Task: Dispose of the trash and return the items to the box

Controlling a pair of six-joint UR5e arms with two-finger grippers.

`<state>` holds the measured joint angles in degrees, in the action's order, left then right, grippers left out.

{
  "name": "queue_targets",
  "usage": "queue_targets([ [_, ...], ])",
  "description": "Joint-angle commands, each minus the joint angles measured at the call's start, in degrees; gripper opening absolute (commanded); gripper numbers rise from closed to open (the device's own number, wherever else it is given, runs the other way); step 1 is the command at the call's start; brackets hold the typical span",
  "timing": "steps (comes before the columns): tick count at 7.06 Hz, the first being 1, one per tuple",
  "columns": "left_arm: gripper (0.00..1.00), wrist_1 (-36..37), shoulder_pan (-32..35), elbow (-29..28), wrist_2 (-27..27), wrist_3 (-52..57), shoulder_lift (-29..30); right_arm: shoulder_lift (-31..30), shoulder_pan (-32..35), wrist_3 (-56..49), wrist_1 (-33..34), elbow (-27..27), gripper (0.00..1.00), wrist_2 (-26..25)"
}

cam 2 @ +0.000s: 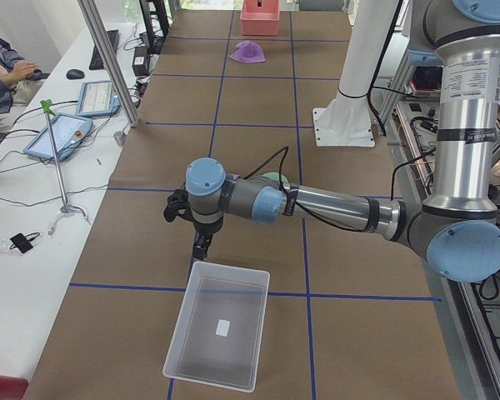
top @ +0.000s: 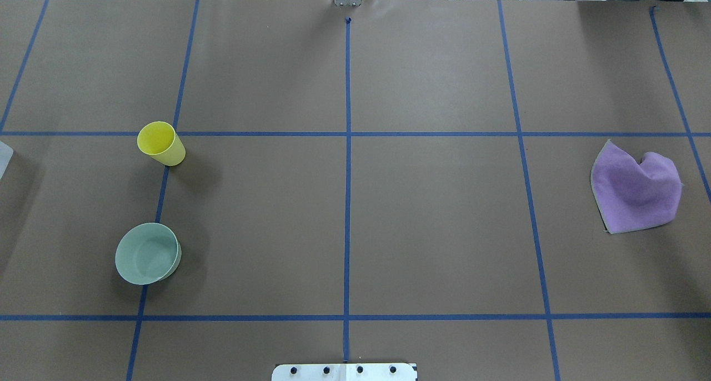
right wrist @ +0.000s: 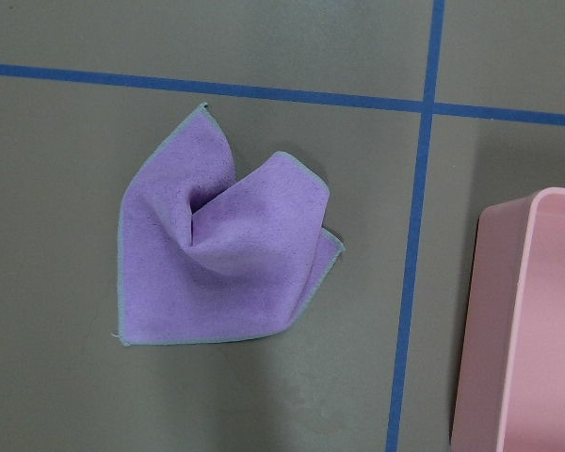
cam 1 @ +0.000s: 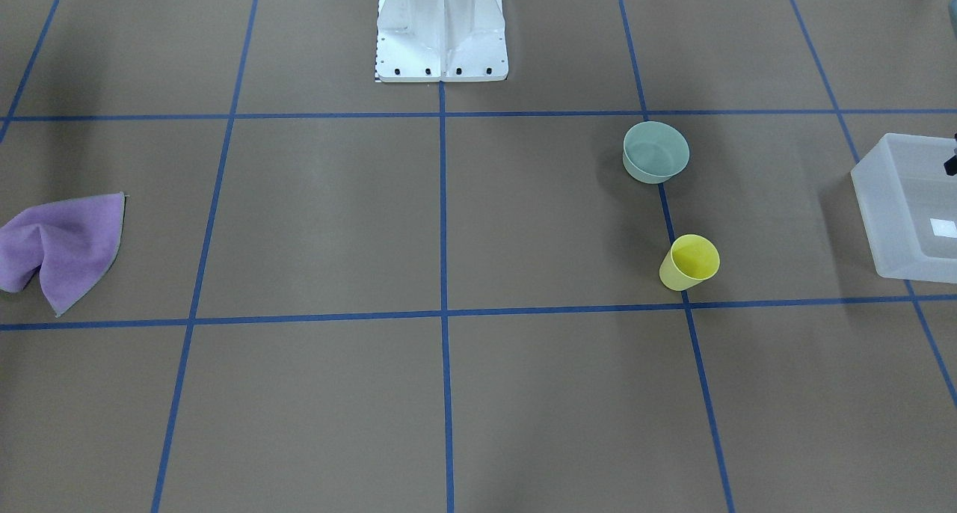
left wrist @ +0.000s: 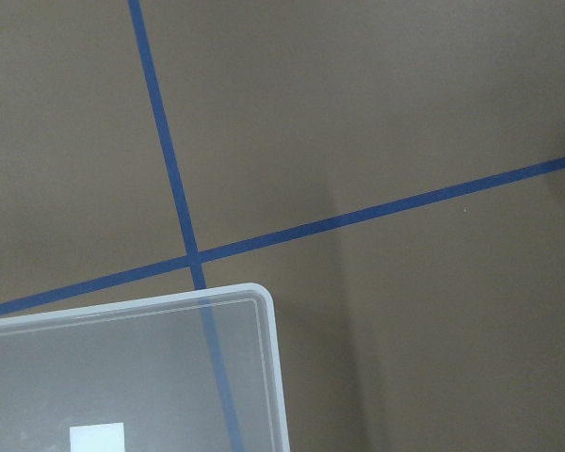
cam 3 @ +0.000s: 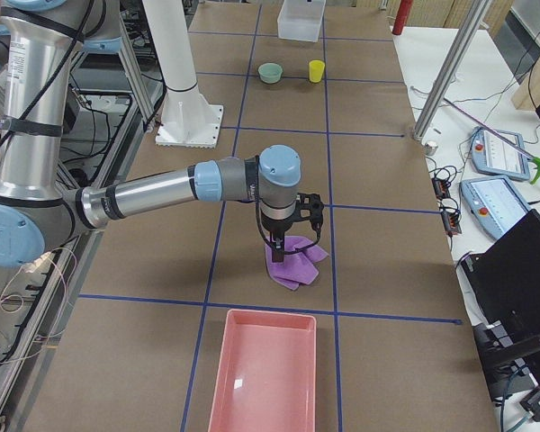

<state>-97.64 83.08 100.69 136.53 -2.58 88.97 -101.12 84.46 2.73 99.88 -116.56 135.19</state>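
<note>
The pale teal bowl (cam 1: 656, 152) stands upright and empty on the table, also in the overhead view (top: 148, 253). A yellow cup (cam 1: 689, 262) stands near it. The frosted white box (cam 2: 233, 267) sits empty at the table's left end, its corner in the left wrist view (left wrist: 273, 377). My left gripper (cam 2: 202, 247) hangs over the box's edge nearest the bowl. My right gripper (cam 3: 279, 250) hangs high over a crumpled purple cloth (right wrist: 221, 254). My left gripper is open. I cannot tell whether the right gripper is open or shut. Neither wrist view shows fingers.
A pink tray (cam 3: 268, 312) lies at the table's right end, beside the cloth, its wall in the right wrist view (right wrist: 480, 330). The robot's white base (cam 1: 441, 27) stands at the back middle. Blue tape lines grid the brown table.
</note>
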Motion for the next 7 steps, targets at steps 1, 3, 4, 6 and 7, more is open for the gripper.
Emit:
queue_targets([
  [1, 0.98, -3.26, -5.36, 0.12, -0.22, -6.71, 0.24, -0.04, 0.00, -0.10, 0.05, 0.10, 1.00, -0.45],
  [3, 0.98, -6.85, -14.82, 5.35, -1.26, -21.16, -0.37, 0.22, -0.26, -0.01, -0.04, 0.63, 1.00, -0.54],
  [4, 0.98, -7.04, -19.57, 9.13, -3.79, -26.98, -1.86, 0.31, -0.70, 0.08, -0.04, 0.80, 1.00, -0.62],
  [6, 0.98, -7.74, -33.25, 16.70, -13.17, -40.49, -5.72, 0.49, -0.88, 0.26, -1.17, 2.12, 1.00, -0.54],
  [7, 0.98, -10.01, -36.90, 17.08, -14.88, -45.18, -5.91, 0.40, -0.88, 0.08, -2.57, 2.99, 1.00, -0.62],
])
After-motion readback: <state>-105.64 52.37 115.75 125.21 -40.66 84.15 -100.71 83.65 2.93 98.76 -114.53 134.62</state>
